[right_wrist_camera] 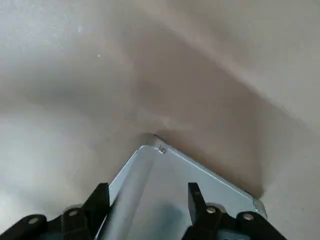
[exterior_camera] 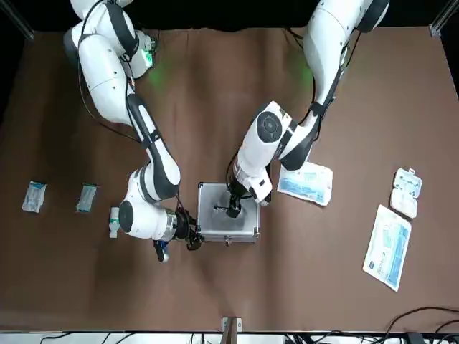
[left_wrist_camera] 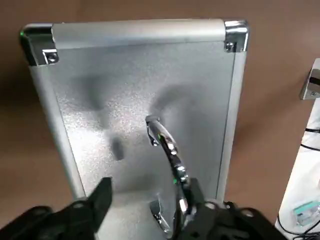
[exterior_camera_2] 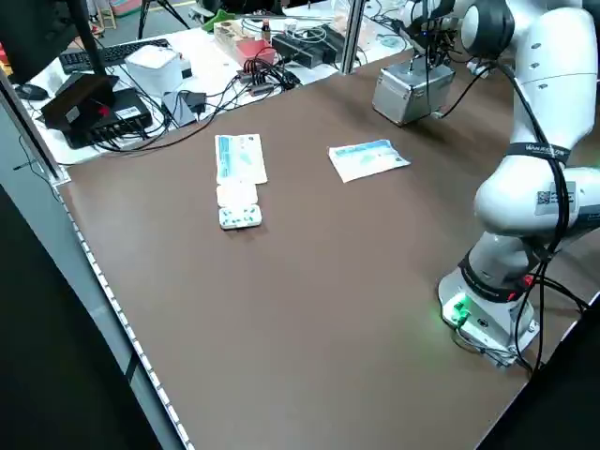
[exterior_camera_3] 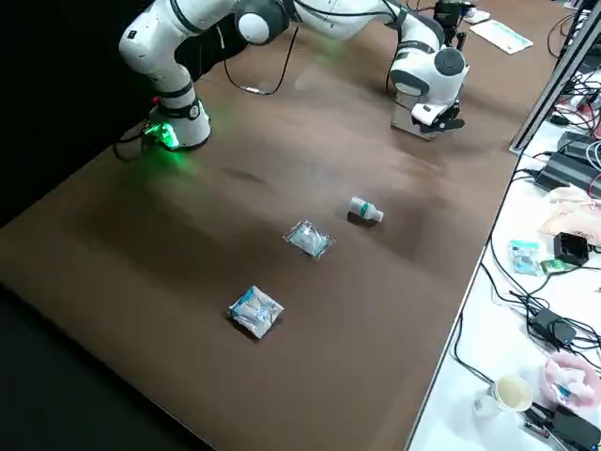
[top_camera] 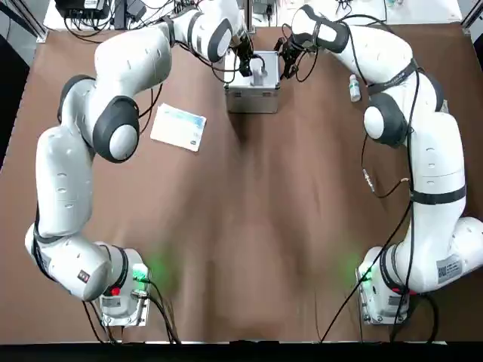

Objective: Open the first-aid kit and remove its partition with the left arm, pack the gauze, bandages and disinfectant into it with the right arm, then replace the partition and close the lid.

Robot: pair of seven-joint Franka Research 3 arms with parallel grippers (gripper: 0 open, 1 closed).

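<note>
Brown table (top_camera: 249,226), closed lid (left_wrist_camera: 145,100), cluttered desk (exterior_camera_2: 187,66) beyond

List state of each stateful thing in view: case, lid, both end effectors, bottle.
first-aid kit: closed, upright on the table
lid: shut, handle standing up
left end effector: open, fingers either side of the handle
right end effector: open, at the case's edge
disinfectant: lying on its side, capped

lid (left_wrist_camera: 125,100) shut (handle up), disinfectant (top_camera: 354,89) aside
</note>
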